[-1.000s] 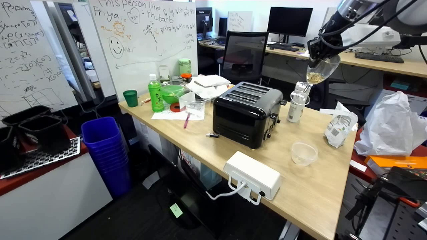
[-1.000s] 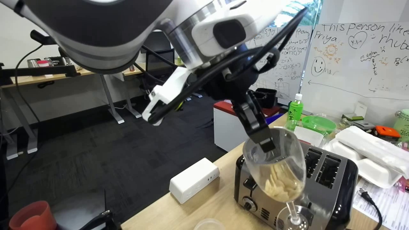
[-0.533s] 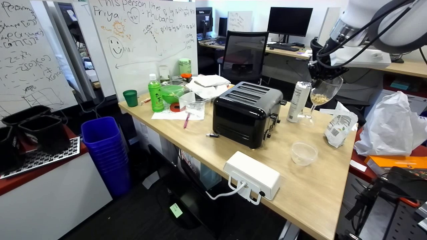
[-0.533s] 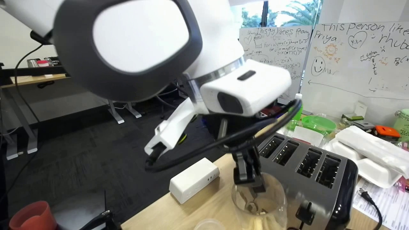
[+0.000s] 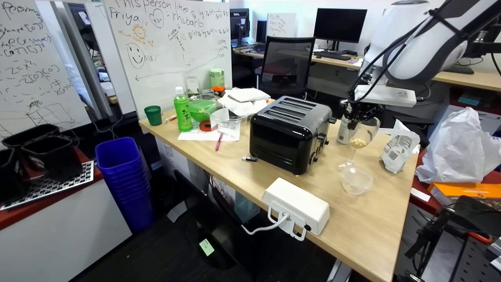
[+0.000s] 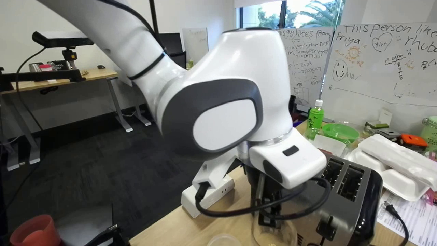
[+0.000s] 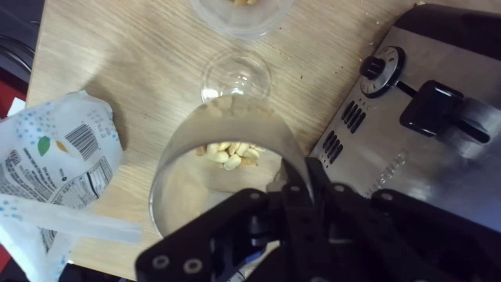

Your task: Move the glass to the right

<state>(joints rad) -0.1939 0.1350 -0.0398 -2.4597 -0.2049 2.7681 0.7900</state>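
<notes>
The glass [image 5: 364, 133], a clear stemmed wine glass with pale yellowish nuts in its bowl, hangs slightly tilted from my gripper [image 5: 353, 123] beside the toaster. My gripper is shut on the rim of its bowl, one finger inside and one outside; the wrist view shows the fingertips [image 7: 299, 172] pinching the bowl wall of the glass [image 7: 231, 121]. Its round foot is low over the table, close to the clear plastic cup [image 5: 357, 181]; I cannot tell if it touches the table. In an exterior view the arm hides most of the gripper, and the glass [image 6: 278, 235] is cut off below.
The black and steel toaster [image 5: 282, 143] stands close beside the glass. A crumpled white bag [image 5: 400, 150] is on the other side, near the table edge. A tall can [image 5: 343, 131] stands behind the gripper. A white power box [image 5: 297, 203] sits at the front edge.
The glass, held by its rim, has come down from high above the table and swung from a strong tilt to nearer upright. It has moved closer to the plastic cup.
</notes>
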